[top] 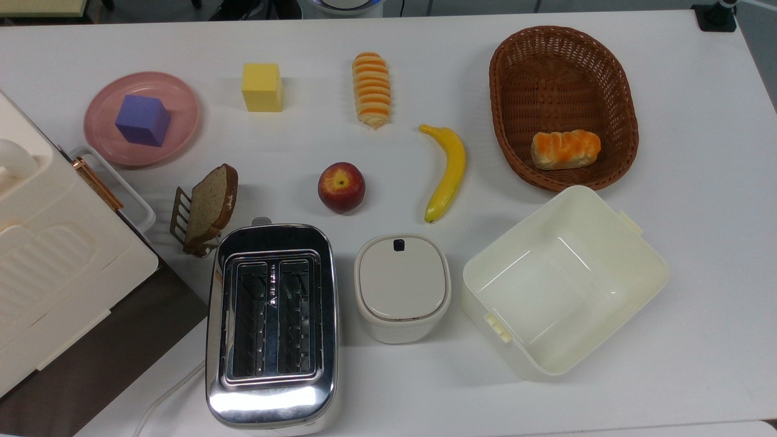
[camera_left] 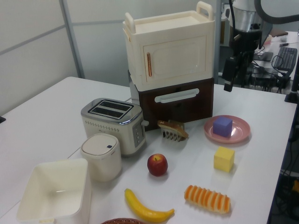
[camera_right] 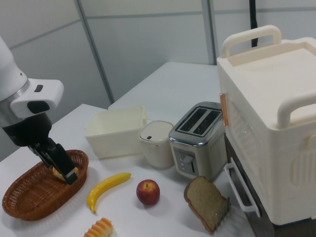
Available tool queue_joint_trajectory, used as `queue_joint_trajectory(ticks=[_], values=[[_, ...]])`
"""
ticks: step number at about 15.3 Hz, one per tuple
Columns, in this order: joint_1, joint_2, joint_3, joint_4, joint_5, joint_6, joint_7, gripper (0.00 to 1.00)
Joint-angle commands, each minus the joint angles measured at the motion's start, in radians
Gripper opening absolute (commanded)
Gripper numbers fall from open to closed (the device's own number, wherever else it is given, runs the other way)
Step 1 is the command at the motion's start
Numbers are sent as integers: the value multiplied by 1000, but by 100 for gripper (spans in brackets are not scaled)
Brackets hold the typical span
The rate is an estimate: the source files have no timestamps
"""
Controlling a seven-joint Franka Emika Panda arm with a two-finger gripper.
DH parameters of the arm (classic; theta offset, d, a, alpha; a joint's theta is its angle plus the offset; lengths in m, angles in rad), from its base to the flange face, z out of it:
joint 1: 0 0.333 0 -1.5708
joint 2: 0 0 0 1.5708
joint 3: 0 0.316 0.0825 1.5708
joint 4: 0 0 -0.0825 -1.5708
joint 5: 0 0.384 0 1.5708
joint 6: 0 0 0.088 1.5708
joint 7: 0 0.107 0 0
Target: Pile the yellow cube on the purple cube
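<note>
Jaws (camera_left: 228,78): mine hang in the air above the far edge of the worktop (top: 388,376), pointing down; whether they are wide or narrow I cannot tell. They carry nothing that I can see.
Nearest thing: the striped bread roll lies below my jaws, well apart in height.
Purple cube (top: 143,119): sits on the pink plate (top: 176,103), near its middle, flat on one face, with nothing on top.
Yellow cube (top: 262,87): stands on the bare worktop just off the plate, toward the top view's right, apart from the plate rim and from the striped bread roll (top: 372,88) on its other side. In the left view the yellow cube (camera_left: 224,159) is nearer the camera than the purple cube (camera_left: 223,126).
Others around: apple (top: 341,187), banana (top: 447,171), toaster (top: 271,325), slice of bread in a rack (top: 208,209); all stand away from the two cubes.
Step in hand: by my judgement the approach, with no grasp made yet.
Next move calls for: travelling over the yellow cube, squaring my jaws to two opposite faces, then coming down with them spread wider than the cube. The plate rim is close, so I would descend straight.
</note>
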Motion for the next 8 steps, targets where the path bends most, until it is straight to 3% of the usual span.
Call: queue_joint_trajectory(ticks=[1,8], values=[[16,-39,-16,-24,18,-51,-62,100],[13,-40,-16,-25,20,-57,-68,100]])
